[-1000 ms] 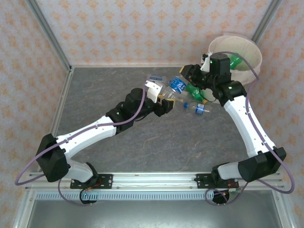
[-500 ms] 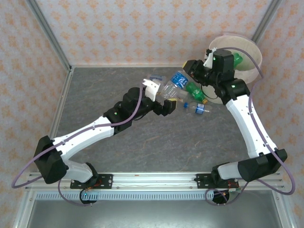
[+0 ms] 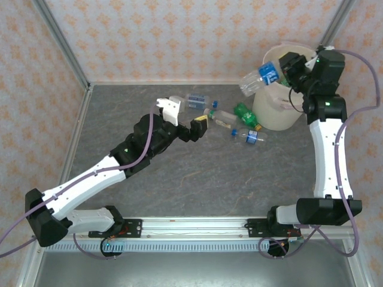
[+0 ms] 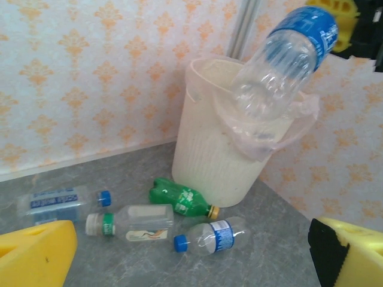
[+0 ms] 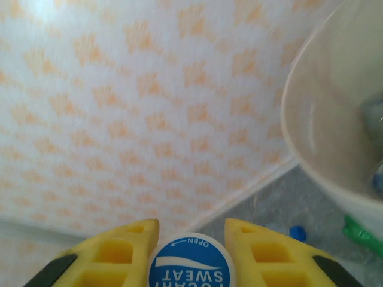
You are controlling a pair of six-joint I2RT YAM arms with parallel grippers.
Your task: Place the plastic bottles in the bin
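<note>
Grey table (image 3: 179, 179), four bottles (image 3: 197, 100) (image 3: 221, 118) (image 3: 245, 113) (image 3: 250, 137); fifth bottle (image 3: 260, 78) at one bin (image 3: 272, 113)

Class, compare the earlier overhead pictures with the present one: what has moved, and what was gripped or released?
The right gripper, shut on a blue-labelled bottle, swung it up from the left gripper to above the bin rim. The left gripper opened, let go of that bottle and drew back. The green bottle lies as before.
</note>
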